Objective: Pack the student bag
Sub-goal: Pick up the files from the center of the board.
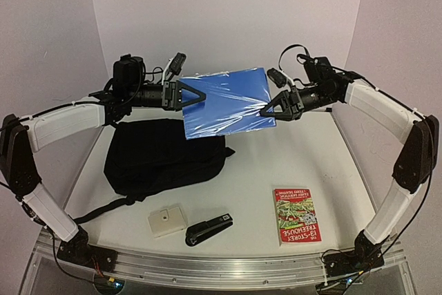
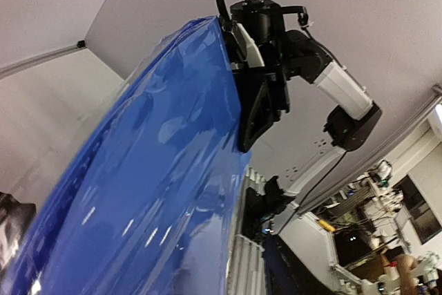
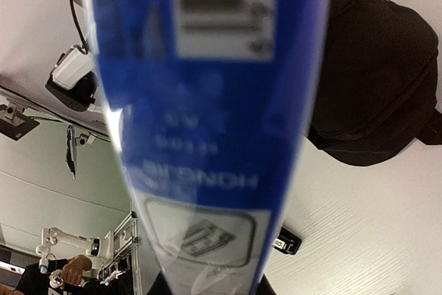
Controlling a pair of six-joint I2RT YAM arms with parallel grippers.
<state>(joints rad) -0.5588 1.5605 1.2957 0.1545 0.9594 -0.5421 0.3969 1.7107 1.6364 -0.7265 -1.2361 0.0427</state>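
near edge of the desk (image 1: 290, 157): a beige box (image 1: 166, 221), a black stapler (image 1: 208, 230) and a red book (image 1: 295, 215), lying flat and apart. behind them, left of centre, the student bag (image 1: 162, 155) lies flat on the desk. it is black, soft and slumped, with a strap trailing toward the near left corner; its opening is not visible. it would probably sag when lifted, so a seam or zipper edge seems the best hold. above its far side hangs a glossy blue packet (image 1: 228, 103). the right claw (image 1: 271, 110) pinches its right edge. the left claw (image 1: 195, 96) grips the left edge.
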